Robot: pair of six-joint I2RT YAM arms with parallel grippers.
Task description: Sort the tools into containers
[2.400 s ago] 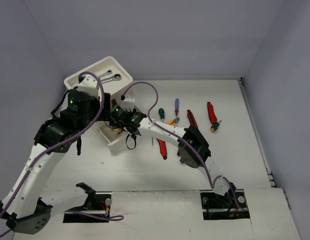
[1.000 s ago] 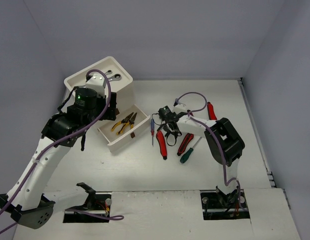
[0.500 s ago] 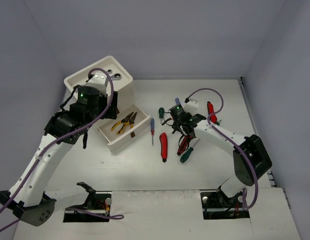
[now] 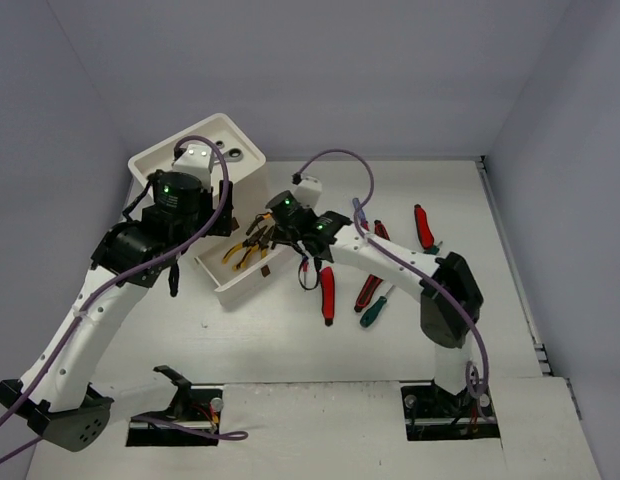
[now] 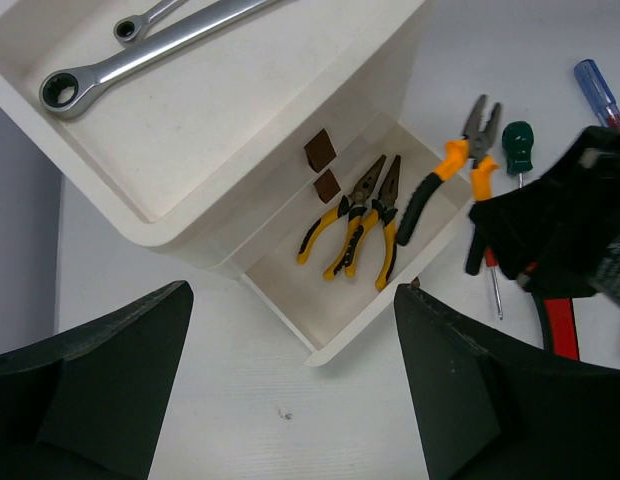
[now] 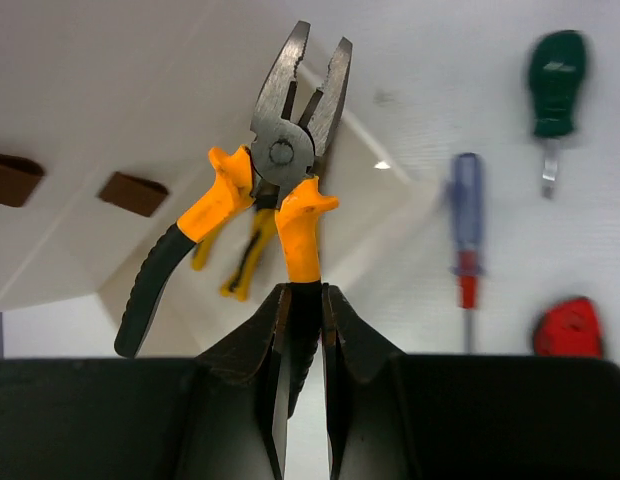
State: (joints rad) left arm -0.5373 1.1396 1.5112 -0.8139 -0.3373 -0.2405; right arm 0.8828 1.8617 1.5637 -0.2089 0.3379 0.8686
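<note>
The containers are one white drawer box [image 4: 240,185] with two silver wrenches [image 5: 140,50] in its top tray. Its low drawer [image 4: 233,290] is pulled out and holds two yellow-black pliers [image 5: 355,225]. My right gripper [image 6: 305,300] is shut on one handle of another yellow-black pliers [image 6: 280,150] and holds it over the drawer's right end [image 4: 258,228]. My left gripper [image 5: 293,305] hangs open above the drawer's near corner with nothing in it. Red-handled cutters [image 4: 327,293], red-black pliers [image 4: 368,290] and a green screwdriver [image 4: 373,310] lie on the table.
A blue screwdriver [image 6: 468,200] and a second green screwdriver [image 6: 557,70] lie just right of the drawer. Another red-handled tool [image 4: 422,225] lies further right. Brown handle tabs [image 5: 320,150] mark the shut drawers. Grey walls close in the table on three sides.
My right gripper has swung left from the tools on the table to above the open drawer, carrying the yellow-black pliers. The left arm has barely moved.
</note>
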